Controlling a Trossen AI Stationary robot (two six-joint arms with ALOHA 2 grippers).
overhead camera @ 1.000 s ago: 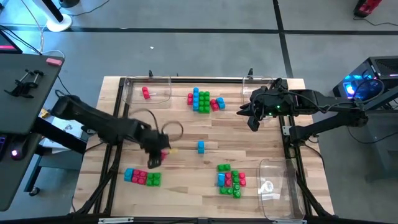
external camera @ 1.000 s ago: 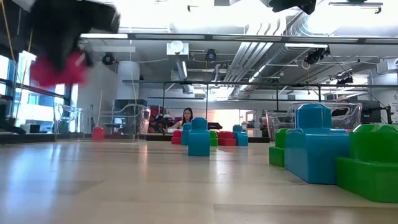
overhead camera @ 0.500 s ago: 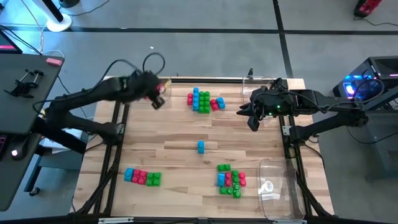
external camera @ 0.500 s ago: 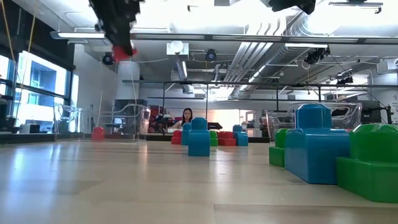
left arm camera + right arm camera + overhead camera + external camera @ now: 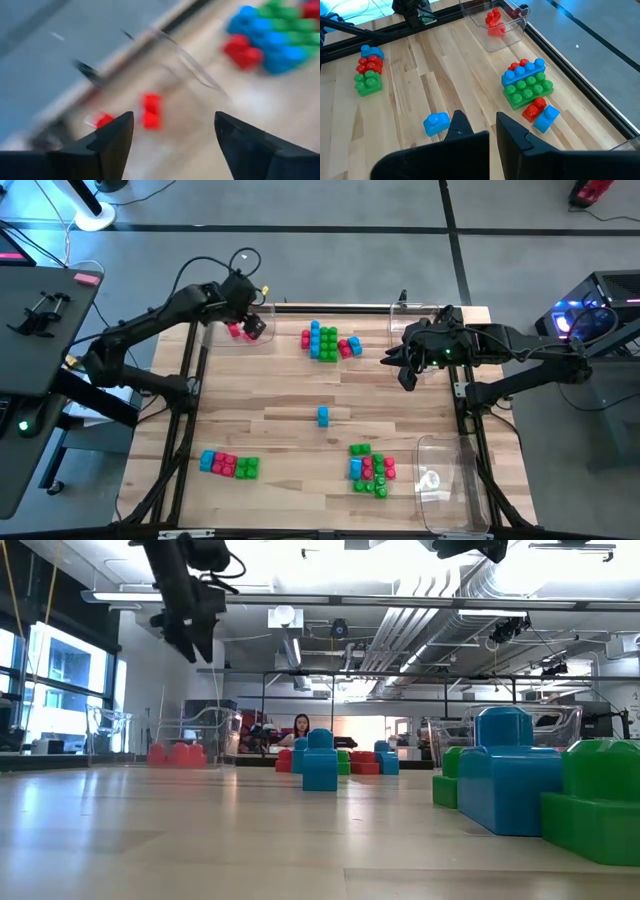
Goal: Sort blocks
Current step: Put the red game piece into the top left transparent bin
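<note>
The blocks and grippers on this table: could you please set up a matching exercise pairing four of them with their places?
Things:
1. left gripper
2. right gripper
3. single blue block
4. red blocks

Places:
A. alone on the wood near the table's middle
B. inside the clear tray at the far left corner
C. open, above that far-left tray
D. near the table's far right edge, beside another clear tray

Pairs: 1-C, 2-D, 3-A, 4-B
</note>
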